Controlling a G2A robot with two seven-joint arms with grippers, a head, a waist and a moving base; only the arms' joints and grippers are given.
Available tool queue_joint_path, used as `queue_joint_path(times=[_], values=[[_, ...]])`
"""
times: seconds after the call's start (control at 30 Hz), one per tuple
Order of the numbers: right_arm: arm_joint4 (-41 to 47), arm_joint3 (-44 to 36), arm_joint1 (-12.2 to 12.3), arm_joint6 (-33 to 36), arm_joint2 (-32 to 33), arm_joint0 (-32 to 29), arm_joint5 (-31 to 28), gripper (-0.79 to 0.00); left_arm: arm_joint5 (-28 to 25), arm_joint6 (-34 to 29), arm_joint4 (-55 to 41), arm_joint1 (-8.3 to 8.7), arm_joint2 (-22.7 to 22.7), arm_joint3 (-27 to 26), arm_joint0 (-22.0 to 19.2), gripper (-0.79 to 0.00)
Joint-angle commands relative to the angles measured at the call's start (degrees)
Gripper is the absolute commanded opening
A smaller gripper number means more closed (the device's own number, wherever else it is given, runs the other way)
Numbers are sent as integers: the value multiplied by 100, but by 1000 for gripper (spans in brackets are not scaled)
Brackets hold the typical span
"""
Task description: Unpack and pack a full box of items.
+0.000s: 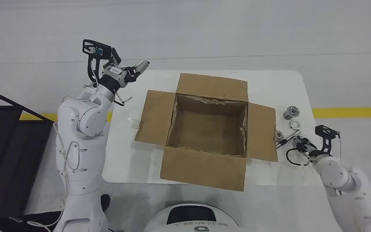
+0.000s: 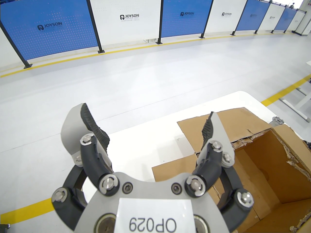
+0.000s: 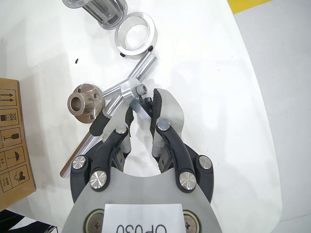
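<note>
The left arm is bent and raised at the left end of the counter (image 1: 130, 151). It holds the left gripper (image 1: 139, 67) high over the far left corner, apart from the box (image 1: 211, 87). In the left wrist view this gripper (image 2: 147, 109) has its fingers (image 2: 93, 124) spread wide with nothing between them.

The cardboard box sits in the middle of the counter with all four flaps folded outward and its inside bare.

The right arm reaches low over the right end of the counter, with the right gripper (image 1: 293, 147) angled down among the metal parts beside the box's right flap. In the right wrist view the right gripper (image 3: 142, 104) is nearly closed, its pads (image 3: 155, 103) pinching the flat plate of a bracket (image 3: 134, 90) that joins several silver rods. A bronze flanged bushing (image 3: 82, 103) lies against those rods. Farther on lie a ring collar (image 3: 136, 35), touching one rod's end, and a slotted cylinder (image 3: 94, 1), which touches the ring collar.
</note>
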Motion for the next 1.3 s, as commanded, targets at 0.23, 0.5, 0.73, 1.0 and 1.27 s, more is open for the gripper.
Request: queue_joint_path(times=[0.23, 0.5, 0.73, 1.0, 1.27], values=[[-4, -23, -32, -89, 139, -90, 46, -462, 0, 0, -5, 0, -4, 0, -1, 0], [608, -484, -94, -744, 719, -783, -677, -345, 0, 0, -5, 0, -4, 0, -1, 0], [1460, -779, -177, -1310, 1177, -1498, -2381, 0, 0, 0, -5, 0, -4, 0, -1, 0], [1469, -922, -189, -1237, 1208, -1705, -3188, 0, 0, 0, -5, 0, -4, 0, -1, 0], [851, -1193, -187, -618, 774, -1570, -3598, 0, 0, 0, -5, 0, -4, 0, -1, 0]])
